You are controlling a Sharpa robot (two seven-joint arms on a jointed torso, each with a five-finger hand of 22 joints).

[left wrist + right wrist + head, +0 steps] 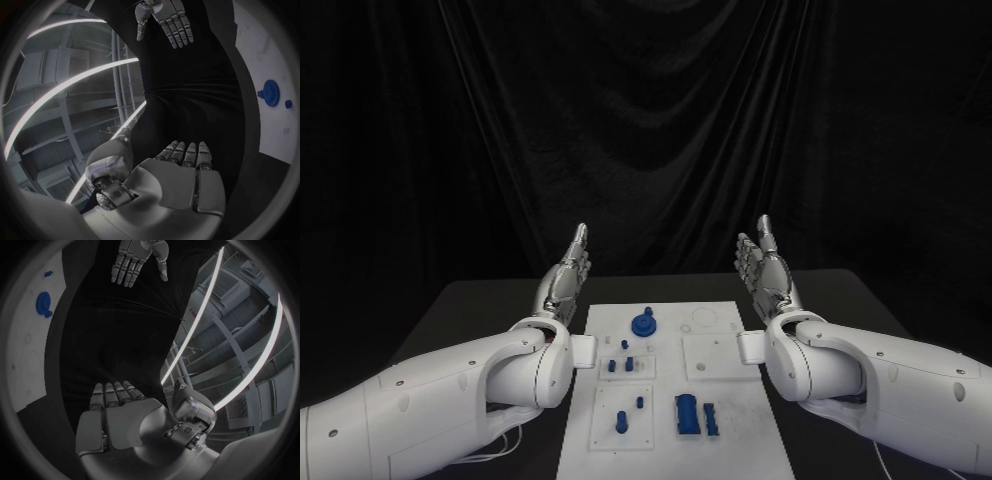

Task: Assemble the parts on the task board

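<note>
The board (672, 385) is laid flat in the middle of the black surface (473, 305), running from 6 o'clock toward 12 o'clock between the two arms. On it, blue parts are seen: a round disc part (643, 325) toward 12 o'clock, a group of small pegs (626, 362) just left of the board's centre, two thin pins (630, 411) toward 7 o'clock, and a larger block part (687, 413) with a narrower piece (711, 419) just beside it toward 6 o'clock. The disc is also seen in the left wrist view (270, 92) and in the right wrist view (44, 303), lying on the white board.

The left hand (567, 275) is held above the surface at about 10 o'clock of the board, just off its left edge, with the fingers (578, 240) straight, pointing forward, and nothing grasped. The right hand (766, 270) is held likewise at about 2 o'clock, just off the right edge, fingers (764, 232) extended and empty. The palms are turned toward each other across the board. Neither hand touches the board or any part.
</note>
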